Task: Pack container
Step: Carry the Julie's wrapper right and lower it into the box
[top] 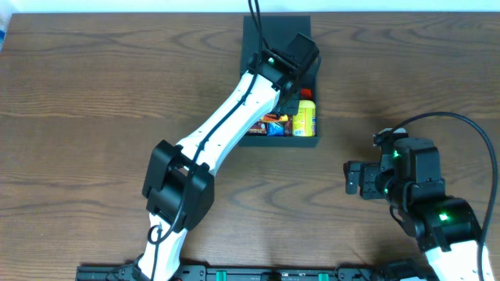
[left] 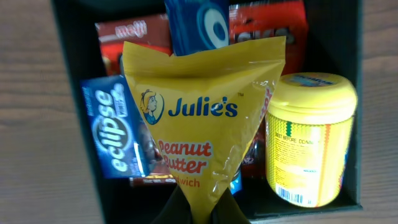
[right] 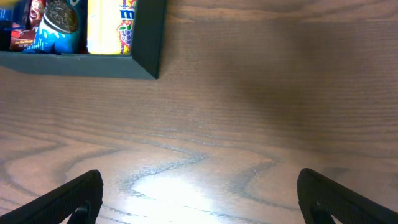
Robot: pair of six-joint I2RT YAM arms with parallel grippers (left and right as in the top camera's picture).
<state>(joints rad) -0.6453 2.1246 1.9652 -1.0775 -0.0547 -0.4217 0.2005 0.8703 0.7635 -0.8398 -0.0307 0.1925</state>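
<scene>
Left gripper (left: 200, 213): clamped on yellow packet (left: 205, 118) over container (top: 312, 143), table (top: 94, 101) far edge | Right gripper (right: 199, 199): jaws apart, holding nothing.

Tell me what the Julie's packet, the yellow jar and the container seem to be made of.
Julie's packet: thin glossy plastic film; it creases and catches highlights. Yellow jar: likely plastic, smooth lid, printed wrap label. Container: matte dark teal, straight thin walls; perhaps rigid cardboard, not certain.

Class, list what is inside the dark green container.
Inside the container: blue Eclipse pack, yellow jar, blue Oreo pack, red packets. The Julie's packet covers whatever lies in the middle.
</scene>
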